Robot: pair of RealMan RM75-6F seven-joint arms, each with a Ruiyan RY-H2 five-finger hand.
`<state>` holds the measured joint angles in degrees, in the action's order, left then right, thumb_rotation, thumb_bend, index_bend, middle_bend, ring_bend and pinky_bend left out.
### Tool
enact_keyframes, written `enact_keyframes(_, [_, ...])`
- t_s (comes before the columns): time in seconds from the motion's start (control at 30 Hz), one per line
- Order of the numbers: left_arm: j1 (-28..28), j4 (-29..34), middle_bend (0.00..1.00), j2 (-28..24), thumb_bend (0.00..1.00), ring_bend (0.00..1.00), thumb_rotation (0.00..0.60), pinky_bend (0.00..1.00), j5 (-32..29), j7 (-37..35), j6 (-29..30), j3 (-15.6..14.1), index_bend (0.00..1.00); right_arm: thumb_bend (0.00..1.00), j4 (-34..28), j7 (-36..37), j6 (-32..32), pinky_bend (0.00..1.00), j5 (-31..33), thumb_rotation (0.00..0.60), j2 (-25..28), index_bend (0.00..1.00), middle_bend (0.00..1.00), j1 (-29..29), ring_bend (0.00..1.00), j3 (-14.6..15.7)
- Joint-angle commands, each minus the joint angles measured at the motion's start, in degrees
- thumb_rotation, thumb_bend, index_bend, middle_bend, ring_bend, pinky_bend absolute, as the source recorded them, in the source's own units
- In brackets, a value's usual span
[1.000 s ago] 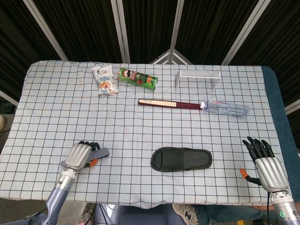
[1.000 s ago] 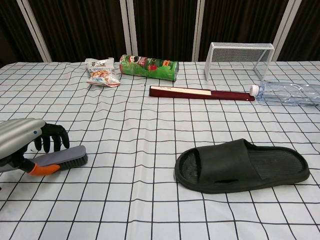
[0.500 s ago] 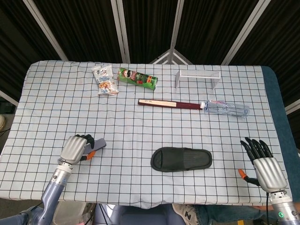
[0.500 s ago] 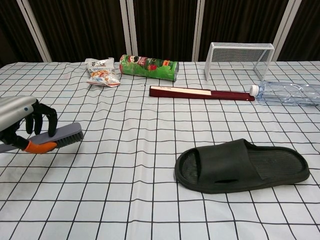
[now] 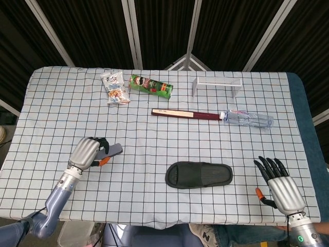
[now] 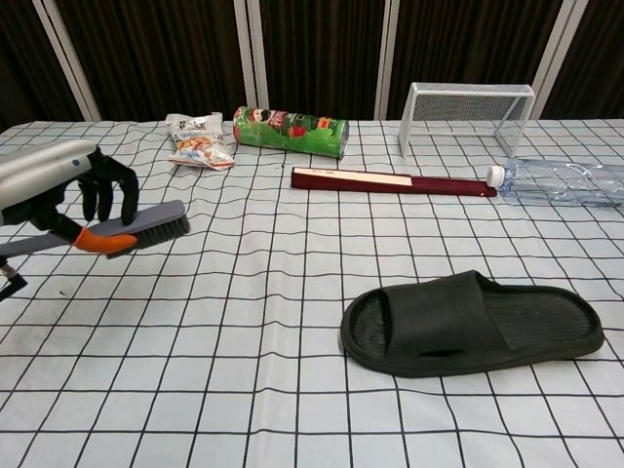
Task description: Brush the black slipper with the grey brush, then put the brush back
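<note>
Lifted grey brush [image 6: 146,226], slipper [image 6: 473,323] well apart

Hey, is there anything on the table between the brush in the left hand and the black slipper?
Nothing visible. The left hand holds the grey brush above the cloth, and only bare checked tablecloth lies between it and the black slipper. The chip can and snack bag sit farther back.

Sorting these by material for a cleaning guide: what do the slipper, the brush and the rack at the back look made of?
Black slipper: matte foam or rubber, moulded in one piece.
Grey brush: probably plastic, smooth grey back, dark bristles, grey handle.
White rack: likely coated wire mesh, see-through grid.
</note>
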<state>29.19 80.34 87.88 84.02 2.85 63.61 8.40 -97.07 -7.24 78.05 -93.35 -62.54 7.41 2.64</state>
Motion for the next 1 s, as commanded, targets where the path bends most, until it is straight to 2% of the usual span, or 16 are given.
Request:
enact_keyframes(0.03, [4.5, -2.5, 0.65, 0.6, 0.87, 0.56, 0.600, 0.53, 2.9, -7.0, -3.7, 0.7, 0.59, 0.61, -1.4, -2.7, -3.0, 0.00, -1.1, 0.534, -0.2, 0.00, 0.00, 0.8, 0.00, 1.8])
enact_keyframes(0.33, [12.5, -5.7, 0.64, 2.1, 0.87, 0.56, 0.600, 0.53, 7.5, -18.4, -7.5, 1.8, 0.59, 0.68, -4.9, -9.4, -10.8, 0.00, -4.8, 0.561, -1.3, 0.00, 0.00, 4.7, 0.00, 4.0])
enact_keyframes(0.53, [17.7, -7.3, 0.64, 2.8, 0.87, 0.56, 0.600, 0.53, 8.0, -22.3, -11.0, 2.8, 0.58, 0.68, -6.3, -11.5, -14.6, 0.00, -7.7, 0.562, -3.6, 0.00, 0.02, 6.9, 0.00, 5.3])
enact_keyframes(1.0, [24.7, -11.6, 0.64, 7.2, 0.87, 0.56, 0.600, 0.53, 5.6, -25.6, -17.5, 2.6, 0.57, 0.68, -4.5, -8.3, -17.3, 0.00, -7.5, 0.565, -10.6, 0.00, 0.01, 11.1, 0.00, 2.4])
